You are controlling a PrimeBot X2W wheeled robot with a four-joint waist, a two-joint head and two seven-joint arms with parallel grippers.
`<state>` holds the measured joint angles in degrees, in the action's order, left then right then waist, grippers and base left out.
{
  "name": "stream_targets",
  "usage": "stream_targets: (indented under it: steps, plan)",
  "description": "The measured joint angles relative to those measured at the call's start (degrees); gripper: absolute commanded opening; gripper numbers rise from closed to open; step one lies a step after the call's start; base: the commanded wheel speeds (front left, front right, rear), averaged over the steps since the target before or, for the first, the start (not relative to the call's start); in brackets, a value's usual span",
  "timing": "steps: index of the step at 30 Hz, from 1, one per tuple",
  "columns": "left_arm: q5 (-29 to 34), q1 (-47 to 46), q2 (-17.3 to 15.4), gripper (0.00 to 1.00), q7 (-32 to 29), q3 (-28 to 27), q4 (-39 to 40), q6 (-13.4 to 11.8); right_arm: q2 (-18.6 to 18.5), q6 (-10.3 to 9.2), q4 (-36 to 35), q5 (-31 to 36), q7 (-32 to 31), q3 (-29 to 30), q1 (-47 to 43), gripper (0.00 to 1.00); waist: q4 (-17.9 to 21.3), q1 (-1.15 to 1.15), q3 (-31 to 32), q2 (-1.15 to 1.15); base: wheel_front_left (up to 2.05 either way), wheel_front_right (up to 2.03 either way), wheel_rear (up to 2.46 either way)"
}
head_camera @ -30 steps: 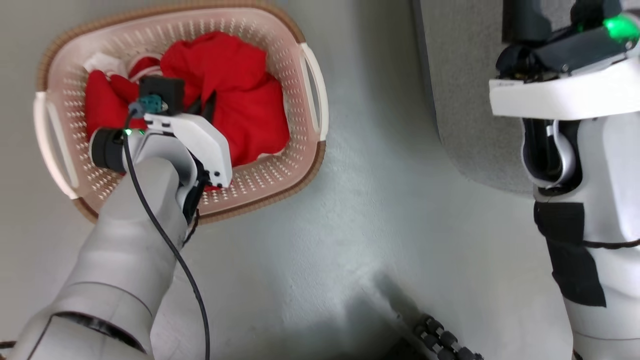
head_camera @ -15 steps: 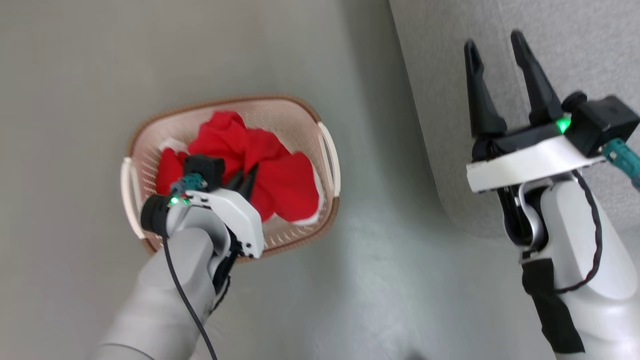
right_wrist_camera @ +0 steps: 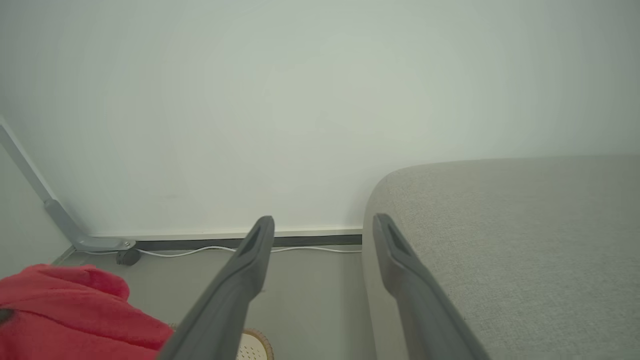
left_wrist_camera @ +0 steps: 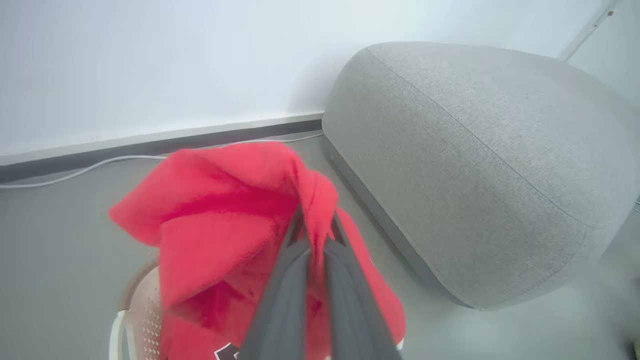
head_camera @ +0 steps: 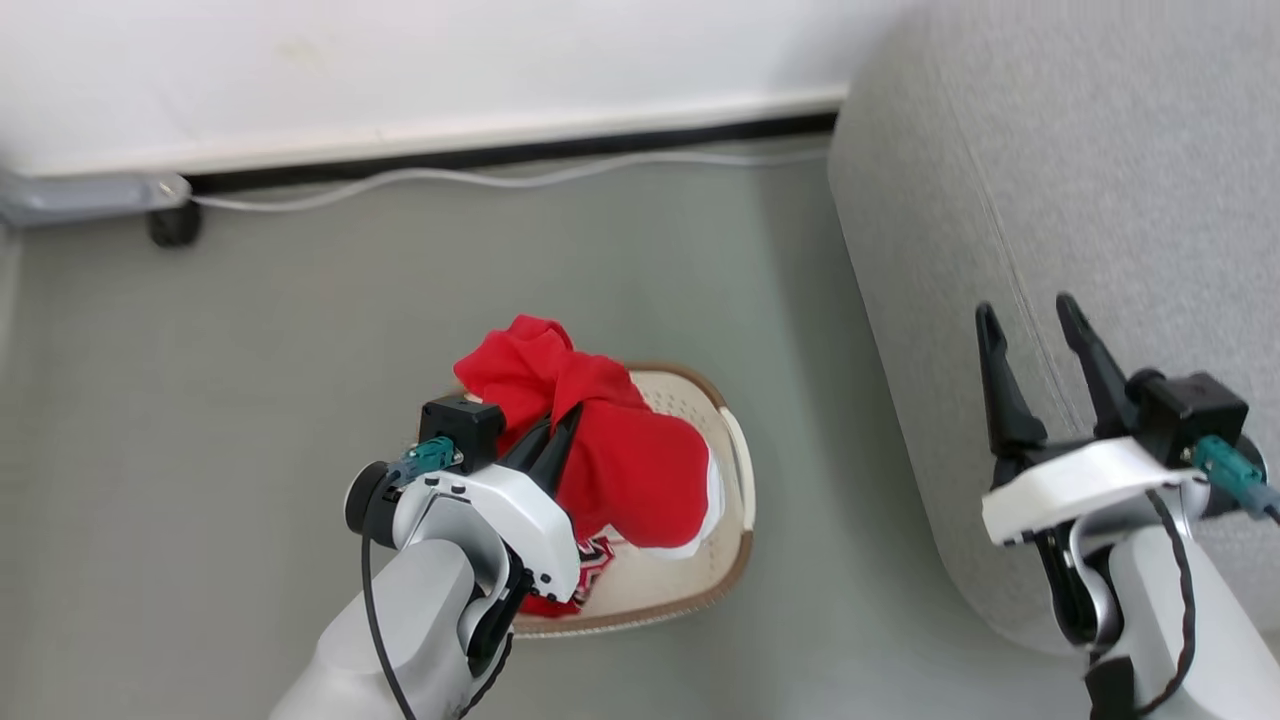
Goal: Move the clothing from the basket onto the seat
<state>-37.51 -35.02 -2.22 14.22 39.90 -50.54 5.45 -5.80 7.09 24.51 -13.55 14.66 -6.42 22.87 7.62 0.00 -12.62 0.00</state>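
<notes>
Where its two dark fingers pinched tight together, the left gripper [head_camera: 556, 432] gripped a fold of the plain red garment [head_camera: 625, 465], which bunched above the fingertips and drooped over the basket [head_camera: 738, 555], a white hem band showing at its lower edge. Under it the red jersey [head_camera: 592, 556], with its dark-and-white print, lay in the basket, which stood on the grey floor [head_camera: 250, 350] near the big grey seat [head_camera: 1000, 200] but apart from it. Over by the seat's rounded side the right gripper [head_camera: 1027, 308] hovered with its fingers spread wide, and a white cable [head_camera: 450, 179] ran along the foot of the wall [head_camera: 400, 60] behind.
</notes>
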Motion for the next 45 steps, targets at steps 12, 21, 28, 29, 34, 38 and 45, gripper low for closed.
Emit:
stream_targets:
  steps: [12, 21, 28, 29, 34, 38, 45]
  plan:
    - [5.00, 1.42, 0.04, 0.00, 0.01, -3.85, 6.53, 0.88, 0.87, 0.00, 2.89, 0.63, -0.01, 1.78, -6.93, 1.00, -4.94, 0.00, 10.83, 0.00, 0.00, 0.00, 0.00]
    - [6.70, -2.43, -0.31, 0.00, 0.01, -4.16, 13.07, 1.55, 1.74, 0.00, 4.25, 1.08, -0.01, 2.13, -8.03, 1.00, -6.89, 0.00, 12.94, 0.00, 0.00, 0.00, 0.00]
    - [6.66, -4.08, -0.77, 0.00, -0.18, -3.03, 16.85, 1.62, 2.07, 0.00, 4.43, 1.08, -0.01, 2.14, -8.31, 1.00, -6.88, 0.00, 13.07, 0.00, 0.00, 0.00, 0.00]
    - [6.50, -4.08, -0.80, 0.00, -0.18, -3.00, 17.13, 1.62, 2.08, 0.00, 4.42, 1.08, -0.01, 2.05, -8.31, 1.00, -6.82, 0.00, 13.04, 0.00, 0.00, 0.00, 0.00]
    - [6.16, -4.07, -1.15, 0.00, -0.68, -2.86, 17.67, 1.60, 2.03, 0.00, 3.20, -0.42, -0.01, -1.35, -8.10, 1.00, -6.37, 0.00, 12.85, 0.00, 0.00, 0.00, 0.00]
    - [6.16, -4.02, -1.23, 0.00, -0.82, -2.56, 18.28, 1.53, 1.92, 0.00, -0.23, -2.82, -0.01, -7.17, -6.83, 1.00, -5.83, 0.00, 12.72, 0.00, 0.00, 0.00, 0.00]
    - [6.05, -3.88, -1.14, 0.00, -1.14, -1.71, 18.92, 1.35, -0.30, 0.00, -7.64, -6.87, -0.01, -19.15, -3.14, 1.00, -5.24, 0.00, 12.47, 0.00, 0.00, 0.00, 0.00]
